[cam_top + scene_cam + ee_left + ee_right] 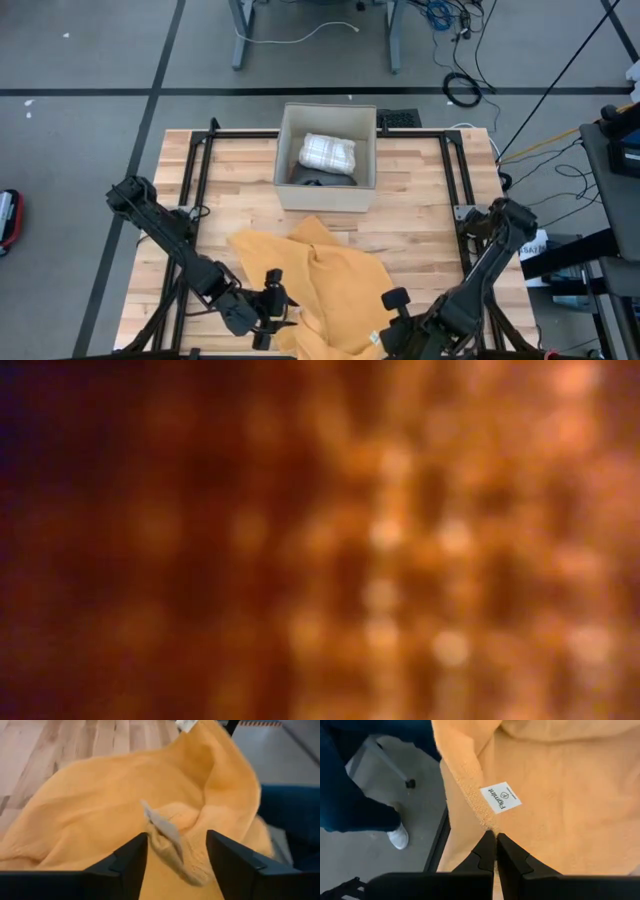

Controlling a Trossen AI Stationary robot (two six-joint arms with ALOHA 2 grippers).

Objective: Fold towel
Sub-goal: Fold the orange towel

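Towel (320,280), a yellow-orange one, is lying crumpled on the wooden desk (420,215) in the lower middle of the high view, its near edge reaching the bottom of the frame between my two arms. My left end effector (270,310) is sitting at the towel's lower-left edge with its fingers (131,862) standing apart; in the left wrist view a bunched fold with a white tag (162,825) is lying in the gap between them, and I cannot tell whether either finger is touching it. My right end effector (390,325) is sitting at the lower right of the cloth, its fingers pressed together on the towel's hemmed edge just below a white label (501,796).

Above the towel, in the upper middle of the high view, an open cardboard box (285,150) is standing on the desk, just beyond the cloth's far corner. Inside it a folded white checked cloth (328,152) is resting on top of something dark (318,178) that I cannot make out.

In the right wrist view a person's dark trouser leg and white shoe (398,836) are showing on the floor beside the desk. The low view is giving only an orange blur.
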